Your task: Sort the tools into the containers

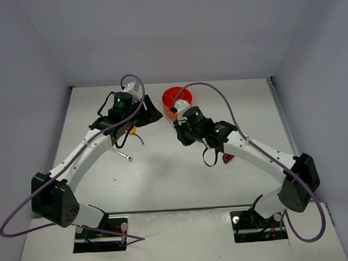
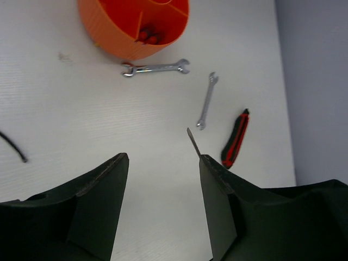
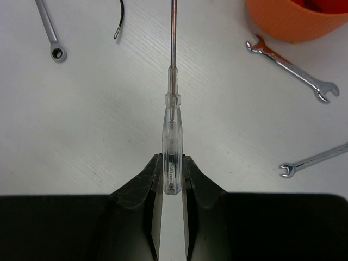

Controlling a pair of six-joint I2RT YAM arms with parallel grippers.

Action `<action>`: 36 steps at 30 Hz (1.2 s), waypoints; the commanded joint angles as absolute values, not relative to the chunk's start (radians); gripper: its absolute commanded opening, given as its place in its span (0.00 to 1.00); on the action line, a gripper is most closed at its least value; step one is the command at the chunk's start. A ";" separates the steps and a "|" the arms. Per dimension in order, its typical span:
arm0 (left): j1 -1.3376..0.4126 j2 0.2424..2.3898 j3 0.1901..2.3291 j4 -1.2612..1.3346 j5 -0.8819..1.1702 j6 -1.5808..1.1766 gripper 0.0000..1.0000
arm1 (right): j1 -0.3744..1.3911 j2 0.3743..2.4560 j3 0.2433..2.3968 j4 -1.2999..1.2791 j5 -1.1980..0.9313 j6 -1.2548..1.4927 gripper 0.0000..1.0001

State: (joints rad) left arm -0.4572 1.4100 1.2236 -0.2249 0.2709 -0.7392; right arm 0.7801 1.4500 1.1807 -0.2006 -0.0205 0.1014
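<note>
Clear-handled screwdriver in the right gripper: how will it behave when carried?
Probably light and stiff: the screwdriver is a thin straight shaft on a slim clear handle. The right gripper pinches only the handle's tail end, so it may pivot in the grip. The smooth, round-looking handle could slip, or roll if dropped.

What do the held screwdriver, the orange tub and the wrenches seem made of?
Screwdriver: clear handle with a spring visible inside, likely plastic; thin grey shaft, probably steel. Orange tub: matte smooth wall, looks like moulded plastic. Wrenches: bright reflective silver, apparently polished or plated metal.
</note>
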 commanded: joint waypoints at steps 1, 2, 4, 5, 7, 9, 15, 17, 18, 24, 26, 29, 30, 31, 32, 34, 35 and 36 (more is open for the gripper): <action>-0.519 1.419 1.300 -0.044 0.306 -0.885 0.51 | 0.764 1.401 1.227 -0.187 0.037 0.108 0.00; -0.527 1.422 1.305 -0.044 0.294 -0.884 0.52 | 0.760 1.397 1.228 -0.187 0.038 0.111 0.00; -0.543 1.425 1.307 -0.043 0.275 -0.886 0.51 | 0.754 1.386 1.230 -0.185 0.039 0.116 0.00; -0.550 1.426 1.306 -0.042 0.269 -0.889 0.51 | 0.753 1.380 1.230 -0.183 0.042 0.119 0.00; -0.562 1.432 1.303 -0.039 0.262 -0.895 0.51 | 0.748 1.368 1.228 -0.181 0.043 0.127 0.00; -0.576 1.439 1.302 -0.038 0.259 -0.895 0.51 | 0.744 1.354 1.224 -0.176 0.041 0.136 0.00; -0.609 1.456 1.297 -0.054 0.240 -0.896 0.47 | 0.728 1.312 1.204 -0.164 0.035 0.154 0.00; -0.615 1.461 1.291 -0.037 0.236 -0.909 0.46 | 0.723 1.303 1.197 -0.160 0.029 0.157 0.00; -0.617 1.463 1.290 -0.028 0.237 -0.913 0.45 | 0.723 1.297 1.193 -0.159 0.025 0.158 0.00; -0.640 1.491 1.314 0.040 0.255 -0.933 0.39 | 0.719 1.272 1.170 -0.155 0.015 0.169 0.00; -0.647 1.491 1.306 0.068 0.257 -0.956 0.39 | 0.716 1.265 1.165 -0.153 0.011 0.171 0.00; -0.658 1.494 1.302 0.092 0.255 -0.977 0.39 | 0.712 1.253 1.157 -0.152 0.008 0.172 0.00; -0.661 1.495 1.303 0.094 0.255 -0.981 0.39 | 0.712 1.250 1.154 -0.152 0.008 0.174 0.00; -0.664 1.495 1.303 0.101 0.256 -0.986 0.39 | 0.711 1.248 1.150 -0.152 0.008 0.175 0.00; -0.666 1.494 1.301 0.112 0.259 -0.991 0.39 | 0.710 1.247 1.146 -0.152 0.008 0.176 0.00; -0.666 1.478 1.290 0.123 0.249 -0.995 0.39 | 0.705 1.242 1.141 -0.150 0.009 0.177 0.00; -0.667 1.473 1.284 0.123 0.237 -0.991 0.40 | 0.704 1.239 1.139 -0.149 0.009 0.178 0.00; -0.667 1.465 1.279 0.123 0.225 -0.987 0.40 | 0.702 1.235 1.135 -0.148 0.009 0.180 0.00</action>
